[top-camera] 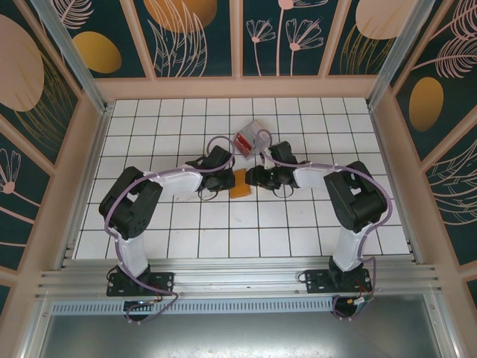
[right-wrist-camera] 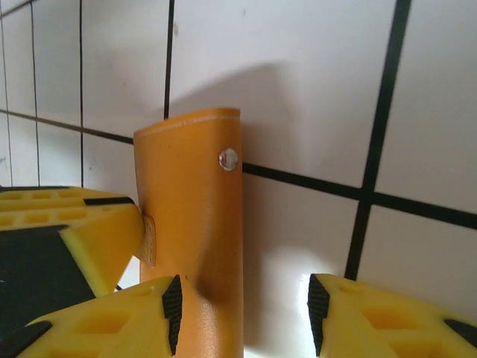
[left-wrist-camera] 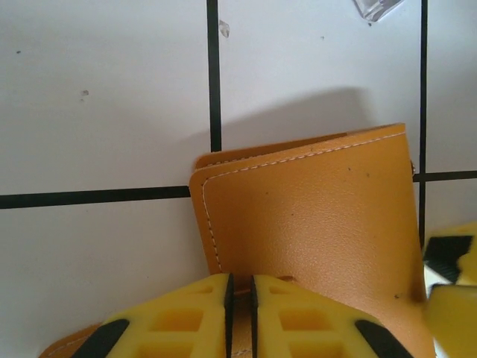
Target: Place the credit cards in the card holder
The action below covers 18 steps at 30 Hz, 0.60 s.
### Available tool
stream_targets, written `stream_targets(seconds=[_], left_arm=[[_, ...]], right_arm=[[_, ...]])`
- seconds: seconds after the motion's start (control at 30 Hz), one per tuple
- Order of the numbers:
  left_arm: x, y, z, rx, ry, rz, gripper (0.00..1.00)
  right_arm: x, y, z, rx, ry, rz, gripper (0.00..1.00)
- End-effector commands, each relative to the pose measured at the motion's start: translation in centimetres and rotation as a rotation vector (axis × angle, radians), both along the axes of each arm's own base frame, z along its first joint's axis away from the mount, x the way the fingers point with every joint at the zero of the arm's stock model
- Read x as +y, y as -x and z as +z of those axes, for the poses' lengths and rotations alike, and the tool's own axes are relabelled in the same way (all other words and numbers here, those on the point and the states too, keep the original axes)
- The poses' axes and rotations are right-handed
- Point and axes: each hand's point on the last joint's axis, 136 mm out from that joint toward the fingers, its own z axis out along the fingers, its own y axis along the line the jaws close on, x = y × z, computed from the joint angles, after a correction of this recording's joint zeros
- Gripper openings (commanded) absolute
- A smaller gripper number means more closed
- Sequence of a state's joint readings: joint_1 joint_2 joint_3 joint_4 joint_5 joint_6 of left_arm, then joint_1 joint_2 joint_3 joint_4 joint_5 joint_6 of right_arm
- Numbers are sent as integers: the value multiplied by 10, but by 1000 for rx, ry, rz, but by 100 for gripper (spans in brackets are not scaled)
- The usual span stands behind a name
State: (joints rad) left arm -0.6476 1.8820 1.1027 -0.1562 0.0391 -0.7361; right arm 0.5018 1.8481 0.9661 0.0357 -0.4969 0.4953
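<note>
Your left gripper [left-wrist-camera: 240,313] pinches the holder's [left-wrist-camera: 313,216] edge, mid-table between both arms. Your right gripper's [right-wrist-camera: 246,306] jaws gape around its other edge, not closed. Cards [top-camera: 244,140] sit beyond, in the box [top-camera: 259,132].

My top camera hangs high behind both arm bases, looking down and forward across the whole tiled tabletop [top-camera: 298,239] from far off. The left wrist camera looks out along its own jaws, very close, onto the flat face of the holder [left-wrist-camera: 313,216] just ahead of them. The right wrist camera looks past its jaws, equally close, at that holder edge-on. All three share the holder and nearby tiles; each wrist view catches the other jaws.
</note>
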Motion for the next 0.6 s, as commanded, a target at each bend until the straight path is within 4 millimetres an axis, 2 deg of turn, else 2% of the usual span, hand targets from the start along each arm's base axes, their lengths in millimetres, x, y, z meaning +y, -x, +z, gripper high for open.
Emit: stream_targets(seconds=[0.0, 0.13, 0.33, 0.43, 0.5, 0.57], left_arm=[[29, 25, -39, 100, -115, 30, 11], [26, 29, -43, 109, -93, 29, 5], [29, 31, -46, 113, -94, 32, 3], [29, 31, -44, 108, -92, 33, 3], [29, 29, -41, 99, -90, 38, 5], [30, 27, -34, 80, -87, 48, 11]], right_arm=[[15, 2, -4, 25, -59, 24, 50], [32, 4, -3, 51, -132, 50, 50], [58, 7, 2, 68, -204, 93, 47], [63, 9, 6, 66, -230, 101, 39], [60, 8, 7, 59, -229, 91, 26], [53, 6, 8, 47, -221, 73, 15]])
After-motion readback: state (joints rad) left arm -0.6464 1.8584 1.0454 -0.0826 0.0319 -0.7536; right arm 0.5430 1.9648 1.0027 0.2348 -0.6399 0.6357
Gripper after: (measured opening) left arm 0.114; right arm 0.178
